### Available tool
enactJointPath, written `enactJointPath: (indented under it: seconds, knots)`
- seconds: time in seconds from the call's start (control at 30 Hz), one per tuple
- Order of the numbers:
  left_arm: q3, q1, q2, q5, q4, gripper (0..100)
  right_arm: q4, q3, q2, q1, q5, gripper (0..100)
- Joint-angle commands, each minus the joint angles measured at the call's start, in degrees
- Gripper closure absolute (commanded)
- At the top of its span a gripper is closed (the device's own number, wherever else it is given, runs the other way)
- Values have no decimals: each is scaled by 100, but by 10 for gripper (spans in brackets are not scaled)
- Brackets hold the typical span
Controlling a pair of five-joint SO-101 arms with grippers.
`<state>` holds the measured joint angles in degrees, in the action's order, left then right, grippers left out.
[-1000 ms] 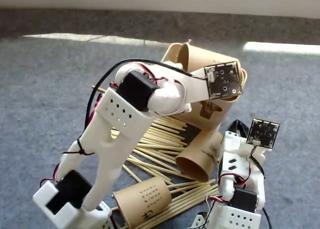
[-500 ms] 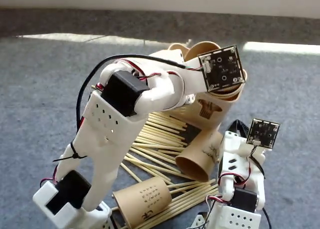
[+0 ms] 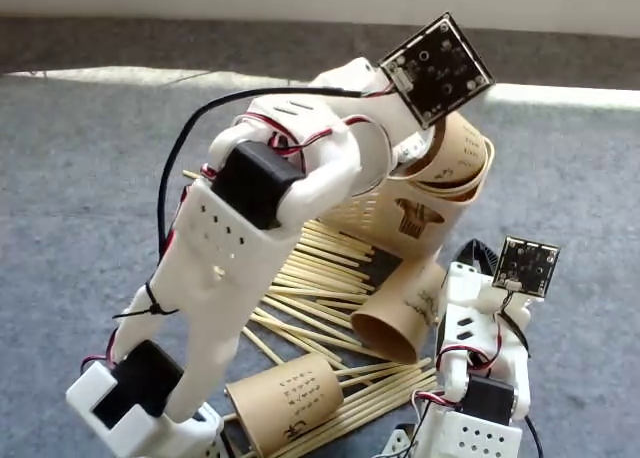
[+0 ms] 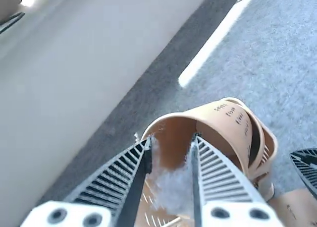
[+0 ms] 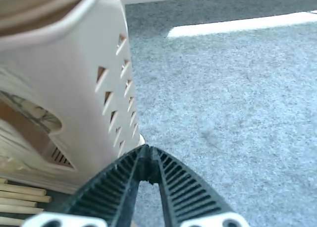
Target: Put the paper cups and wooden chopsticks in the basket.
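Stacked brown paper cups lie in the cream basket, also visible as cups from above. My left gripper hangs open just above them, holding nothing. Two more paper cups lie on the carpet, one beside the basket and one nearer the arm bases. Wooden chopsticks are spread in a pile between them. My right gripper is shut and empty, low over the carpet next to the basket wall. Chopstick ends show beside it.
Grey carpet surrounds the pile, open to the left and far side. A pale wall runs behind the basket. The left arm's white body stretches over the chopsticks, and the right arm's base stands by the near cup.
The left wrist has risen from the basket's rim to well above it, and the cups stay in the basket. The right arm has not moved.
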<state>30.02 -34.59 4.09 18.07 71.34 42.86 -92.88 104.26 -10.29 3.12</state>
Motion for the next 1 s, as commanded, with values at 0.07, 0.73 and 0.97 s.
enactJointPath:
  seconds: [0.07, 0.73, 0.97]
  knots:
    - [-382, -145, 4, -229, -879, 864, -136, 31, 31, 48, 62, 988]
    - [-1068, -444, 75, -185, -1547, 864, -136, 31, 31, 48, 62, 988]
    - [-426, -365, 75, -193, -1055, 864, -136, 31, 31, 48, 62, 988]
